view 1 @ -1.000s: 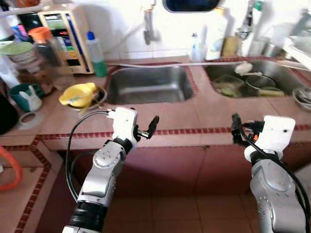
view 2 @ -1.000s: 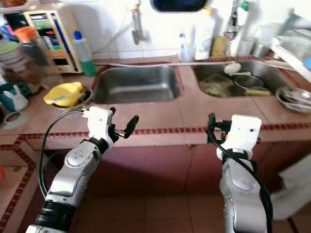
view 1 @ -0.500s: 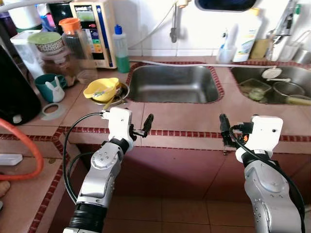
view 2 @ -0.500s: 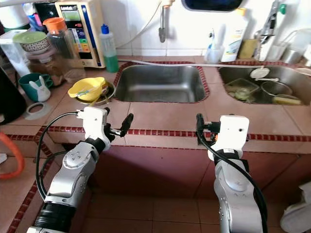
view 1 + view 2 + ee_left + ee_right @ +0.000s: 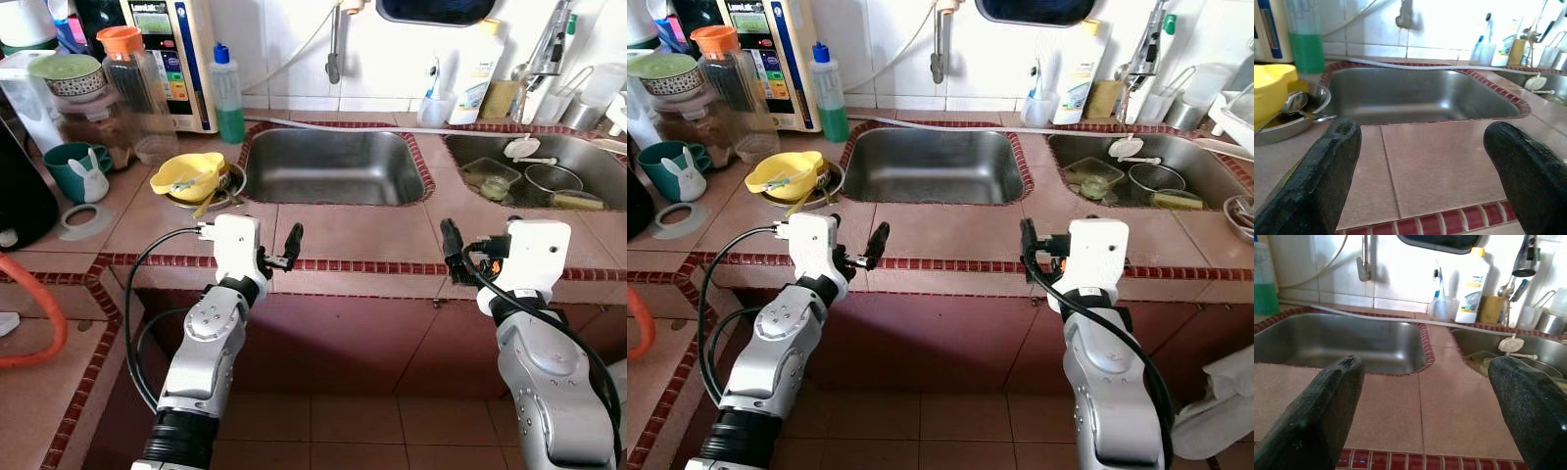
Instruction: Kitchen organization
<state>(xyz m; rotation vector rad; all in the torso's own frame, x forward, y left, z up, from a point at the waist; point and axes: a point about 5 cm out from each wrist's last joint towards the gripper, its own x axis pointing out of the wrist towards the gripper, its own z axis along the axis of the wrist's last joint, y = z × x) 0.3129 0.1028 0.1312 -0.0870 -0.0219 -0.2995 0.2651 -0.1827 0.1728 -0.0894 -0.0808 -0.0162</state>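
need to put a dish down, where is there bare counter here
Bare tile lies in front of the empty left sink, between the yellow bowl and the right sink; the strip between the sinks is free too. Both the left gripper and right gripper, open, hover at that front edge. The corner by the teal mug and jars is crowded.

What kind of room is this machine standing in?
A home kitchen, most likely. It faces a tiled counter with two steel sinks: the left sink bare, the right sink holding dishes. A green soap bottle stands by the wall, and a yellow bowl sits beside the left sink.
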